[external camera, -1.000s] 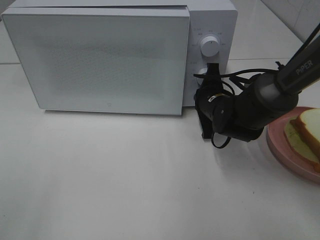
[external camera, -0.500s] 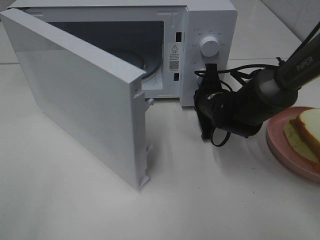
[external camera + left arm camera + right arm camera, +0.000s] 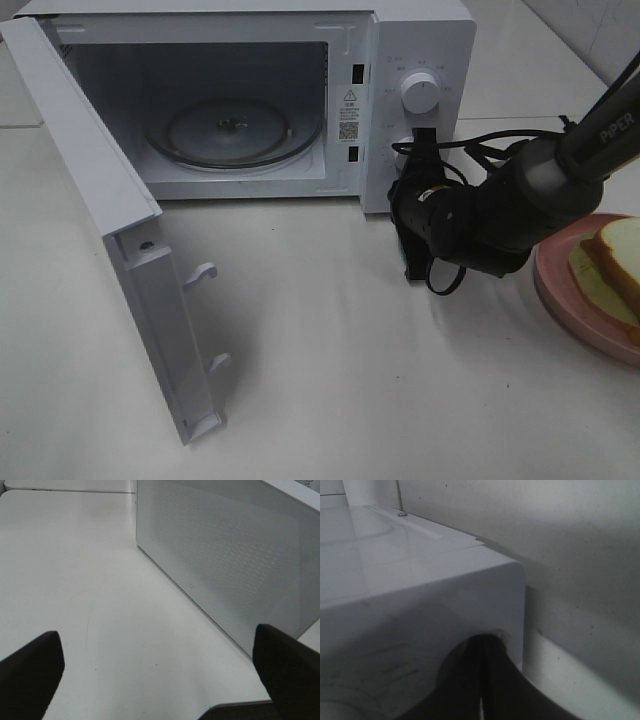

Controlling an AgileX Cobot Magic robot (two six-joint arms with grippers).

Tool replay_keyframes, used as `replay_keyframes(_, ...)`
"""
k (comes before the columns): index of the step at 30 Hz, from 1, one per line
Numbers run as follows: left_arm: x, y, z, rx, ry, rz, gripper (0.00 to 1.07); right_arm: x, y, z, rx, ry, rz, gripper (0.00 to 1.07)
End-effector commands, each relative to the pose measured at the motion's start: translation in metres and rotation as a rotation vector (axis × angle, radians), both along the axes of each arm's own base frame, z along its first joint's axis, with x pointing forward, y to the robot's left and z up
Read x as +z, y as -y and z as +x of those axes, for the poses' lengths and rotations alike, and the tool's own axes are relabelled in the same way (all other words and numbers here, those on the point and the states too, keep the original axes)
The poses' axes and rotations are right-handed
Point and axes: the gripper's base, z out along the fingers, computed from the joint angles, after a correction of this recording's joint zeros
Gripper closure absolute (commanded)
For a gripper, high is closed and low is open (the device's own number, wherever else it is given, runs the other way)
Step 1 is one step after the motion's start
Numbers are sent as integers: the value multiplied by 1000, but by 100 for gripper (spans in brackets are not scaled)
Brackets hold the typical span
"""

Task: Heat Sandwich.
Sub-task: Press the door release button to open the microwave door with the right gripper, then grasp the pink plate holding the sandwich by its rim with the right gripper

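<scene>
The sandwich (image 3: 615, 262) of white bread with a green layer lies on a pink plate (image 3: 560, 288) at the right edge of the table. The white microwave (image 3: 420, 40) stands at the back with its door (image 3: 100, 210) swung wide open to the left, showing the glass turntable (image 3: 232, 130). My right gripper (image 3: 420, 142) is shut, its tips against the lower control on the microwave's panel; the right wrist view shows the closed fingers (image 3: 481, 650) touching the white casing. My left gripper (image 3: 157, 675) is open and empty above the table, beside the door's outer face (image 3: 235, 555).
An upper dial (image 3: 419, 93) sits on the control panel above my right gripper. The open door reaches far out over the left front of the table. Black cables loop around the right arm (image 3: 480, 215), which lies between microwave and plate.
The microwave door was closed one second ago, half open half a second ago, and now stands fully open. The right gripper stays at the panel.
</scene>
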Motion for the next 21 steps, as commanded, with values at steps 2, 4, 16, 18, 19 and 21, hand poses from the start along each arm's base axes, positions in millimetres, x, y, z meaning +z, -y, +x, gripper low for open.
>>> replay_keyframes(2, 0, 1, -2, -4, 17, -7, 10, 23, 6, 5, -30, 150, 0, 107)
replay_keyframes(4, 0, 1, -2, -4, 17, -7, 10, 21, 3, -3, -22, 134, 7, 107)
replay_keyframes(16, 0, 1, -2, -4, 17, -7, 10, 21, 3, -35, 12, 67, 28, 107)
replay_keyframes(18, 0, 1, -2, -4, 17, -7, 10, 23, 4, -46, 33, 39, 24, 107)
replay_keyframes(19, 0, 1, -2, -4, 17, -7, 10, 23, 4, -46, 33, 39, 24, 107)
replay_keyframes(21, 0, 1, -2, -4, 17, -7, 10, 25, 4, -54, 56, 24, 19, 107)
